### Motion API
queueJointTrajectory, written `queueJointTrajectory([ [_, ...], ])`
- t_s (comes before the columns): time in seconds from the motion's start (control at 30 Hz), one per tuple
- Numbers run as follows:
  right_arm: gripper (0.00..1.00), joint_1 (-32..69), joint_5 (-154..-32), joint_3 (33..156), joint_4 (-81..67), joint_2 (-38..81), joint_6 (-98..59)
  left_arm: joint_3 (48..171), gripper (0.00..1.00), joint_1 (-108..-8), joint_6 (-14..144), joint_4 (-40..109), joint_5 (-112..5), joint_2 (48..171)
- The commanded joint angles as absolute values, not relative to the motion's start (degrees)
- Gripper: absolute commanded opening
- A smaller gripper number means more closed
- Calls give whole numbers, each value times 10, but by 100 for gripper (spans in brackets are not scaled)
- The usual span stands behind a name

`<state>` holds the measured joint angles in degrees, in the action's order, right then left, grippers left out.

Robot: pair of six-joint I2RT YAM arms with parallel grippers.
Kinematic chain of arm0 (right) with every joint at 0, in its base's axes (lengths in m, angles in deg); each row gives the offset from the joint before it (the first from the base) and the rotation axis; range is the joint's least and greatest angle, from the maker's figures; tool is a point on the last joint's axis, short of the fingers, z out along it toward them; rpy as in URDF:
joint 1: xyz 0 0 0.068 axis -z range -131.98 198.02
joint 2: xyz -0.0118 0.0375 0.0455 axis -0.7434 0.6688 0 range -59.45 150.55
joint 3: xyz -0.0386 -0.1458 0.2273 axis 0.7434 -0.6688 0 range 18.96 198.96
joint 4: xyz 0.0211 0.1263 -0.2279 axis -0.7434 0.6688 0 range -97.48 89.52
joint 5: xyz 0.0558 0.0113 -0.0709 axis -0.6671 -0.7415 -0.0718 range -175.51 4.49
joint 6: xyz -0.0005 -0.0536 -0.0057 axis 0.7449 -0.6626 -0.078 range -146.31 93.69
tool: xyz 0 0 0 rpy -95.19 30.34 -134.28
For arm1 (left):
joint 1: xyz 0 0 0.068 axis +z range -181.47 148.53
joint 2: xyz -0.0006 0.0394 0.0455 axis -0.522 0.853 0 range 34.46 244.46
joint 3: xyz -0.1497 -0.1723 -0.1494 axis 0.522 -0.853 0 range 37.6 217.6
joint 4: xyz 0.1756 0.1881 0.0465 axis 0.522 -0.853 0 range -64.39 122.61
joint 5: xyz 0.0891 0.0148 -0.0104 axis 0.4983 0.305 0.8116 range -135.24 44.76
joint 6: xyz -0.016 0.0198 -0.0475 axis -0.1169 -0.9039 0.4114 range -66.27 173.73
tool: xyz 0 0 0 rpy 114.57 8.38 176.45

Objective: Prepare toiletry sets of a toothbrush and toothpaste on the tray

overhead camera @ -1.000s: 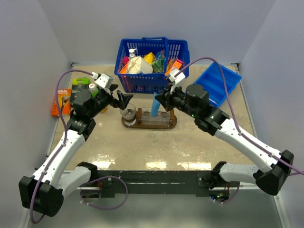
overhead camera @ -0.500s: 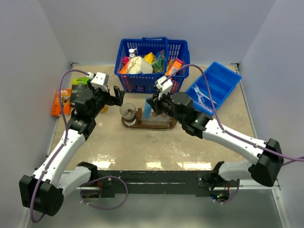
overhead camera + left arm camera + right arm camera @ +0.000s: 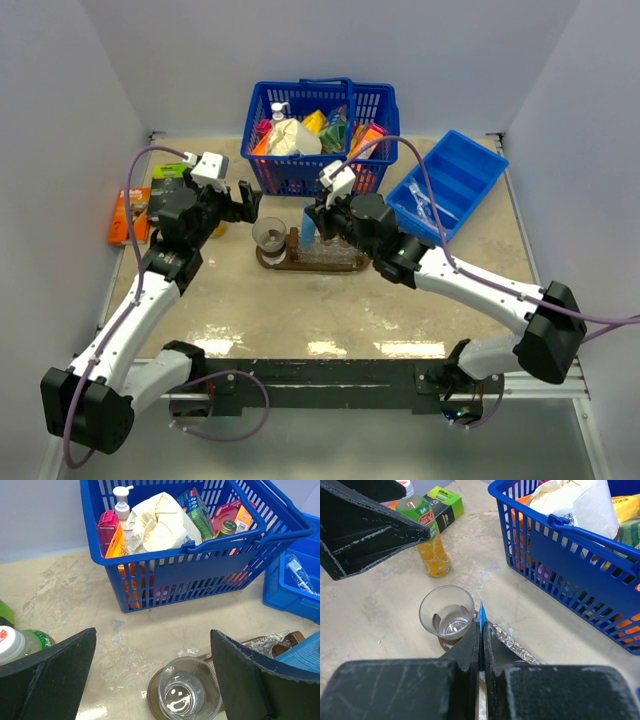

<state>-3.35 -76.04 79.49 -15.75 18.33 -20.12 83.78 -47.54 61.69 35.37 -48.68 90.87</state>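
Where the right gripper point(image 3: 481, 632) clamps it between jaws pressed together, the blue tube point(image 3: 481, 611) stands upright over the tray point(image 3: 285, 265), just beside the glass cup point(image 3: 446, 611) at the tray's left end.

- Blue tube: flat, bright blue, seen edge-on as a thin sliver above the fingertips. Whether its lower end touches the tray cannot be told.
- Right arm: bent sharply at the elbow, forearm reaching forward and leftward, wrist above the tray's middle.
- Left gripper point(image 3: 250, 203): jaws wide apart, nothing between them, hanging just left of the tray and aimed toward the cup. Left arm: bent sharply at the elbow, forearm raised.
- Tray: dark brown oval board.
- Glass cup: clear, upright, standing on the tray.
- Clear wrapping point(image 3: 512, 646): crinkled, lying along the tray to the right of the cup.
- Basket point(image 3: 320, 165): blue plastic, packed with goods, directly behind the tray.
- Blue bin point(image 3: 455, 180): rectangular, to the right of the tray.
- Orange drink bottle point(image 3: 431, 542): upright, left of the tray.
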Motion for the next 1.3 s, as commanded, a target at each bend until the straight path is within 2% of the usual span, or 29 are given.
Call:
queueJointTrajectory([
  [0.0, 0, -36, -746, 800, -212, 186, -211, 839, 100, -471, 622, 367, -477, 904],
  [1.27, 0, -36, -722, 789, -230, 231, -242, 839, 100, -471, 614, 366, -482, 911],
])
